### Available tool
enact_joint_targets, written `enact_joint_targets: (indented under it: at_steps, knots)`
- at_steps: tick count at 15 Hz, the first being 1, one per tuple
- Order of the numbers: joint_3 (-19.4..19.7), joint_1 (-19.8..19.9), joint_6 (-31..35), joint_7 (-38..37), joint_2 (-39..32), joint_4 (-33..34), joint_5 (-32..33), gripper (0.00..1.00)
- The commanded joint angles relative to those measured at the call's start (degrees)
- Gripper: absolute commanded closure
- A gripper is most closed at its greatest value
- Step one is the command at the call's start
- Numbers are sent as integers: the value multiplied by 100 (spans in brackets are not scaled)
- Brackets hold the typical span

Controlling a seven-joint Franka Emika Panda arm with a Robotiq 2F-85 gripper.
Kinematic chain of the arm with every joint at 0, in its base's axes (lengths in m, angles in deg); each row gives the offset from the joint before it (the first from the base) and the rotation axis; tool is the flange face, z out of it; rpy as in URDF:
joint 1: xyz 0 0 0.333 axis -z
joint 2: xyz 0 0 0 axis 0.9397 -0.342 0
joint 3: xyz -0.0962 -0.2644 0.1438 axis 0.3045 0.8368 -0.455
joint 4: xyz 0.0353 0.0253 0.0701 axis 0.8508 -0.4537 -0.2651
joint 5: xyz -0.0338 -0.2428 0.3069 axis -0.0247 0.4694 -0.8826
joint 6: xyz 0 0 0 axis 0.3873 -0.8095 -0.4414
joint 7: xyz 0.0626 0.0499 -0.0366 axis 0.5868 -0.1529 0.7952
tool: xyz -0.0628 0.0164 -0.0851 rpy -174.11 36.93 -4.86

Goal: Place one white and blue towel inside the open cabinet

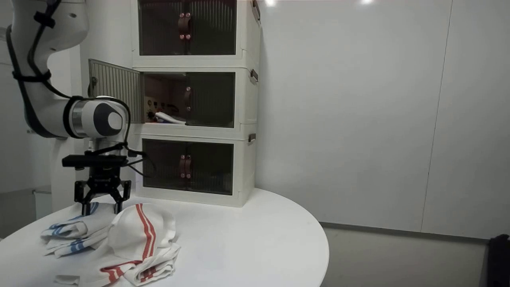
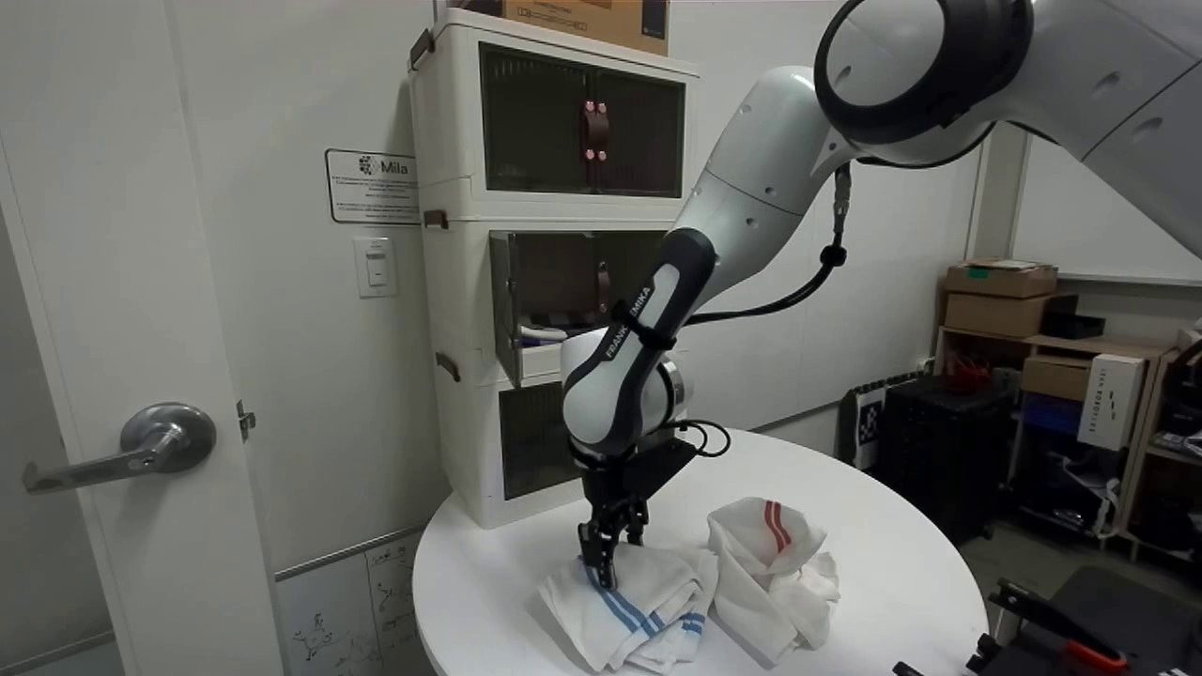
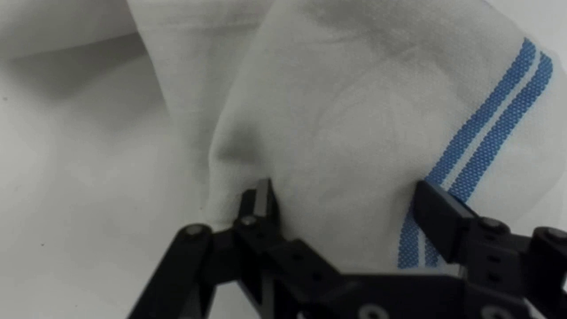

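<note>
Cabinet [image 1: 248, 103]: the white and blue towel [image 2: 648, 591] could snag entering the middle section, if slack hangs wide past the opening. White, boxy, three stacked units; dark ribbed panes [image 1: 211, 167].

Table [image 1: 255, 243]: smooth top, so cloth may skate instead of bunching. Round, white.

Open door [image 1: 115, 89]: could be knocked if the approach runs too wide. Flat, thin, ribbed.

Target towel: on the table, beneath the gripper [image 3: 343, 192]. Pinching only the top layer would probably let it unfold in the air. Visible weave, loosely layered, paired blue stripes.

Red-striped towel [image 2: 775, 577]: just beside the target, may drag along if caught; whether they touch, cannot tell. Crumpled, domed mound.

Gripper: fingers [image 3: 443, 226] apart, tips at the cloth, fabric between, nothing clamped. Too shallow a bite would likely slip. Black, angular.

White item [image 1: 171, 118] in the middle section: could get shoved back by incoming cloth. Identity unclear.
</note>
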Motion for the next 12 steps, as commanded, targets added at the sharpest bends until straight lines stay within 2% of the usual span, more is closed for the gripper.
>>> enact_joint_targets:
  at_steps: [1,6,9,12]
  knots:
    - [100,-199,78,-306,-74,69,275,50]
    - [166,-253,153,-445,-29,48,424,86]
    - [119,-151,249,-405,115,-46,382,93]
    - [15,24,402,-287,363,-233,255,90]
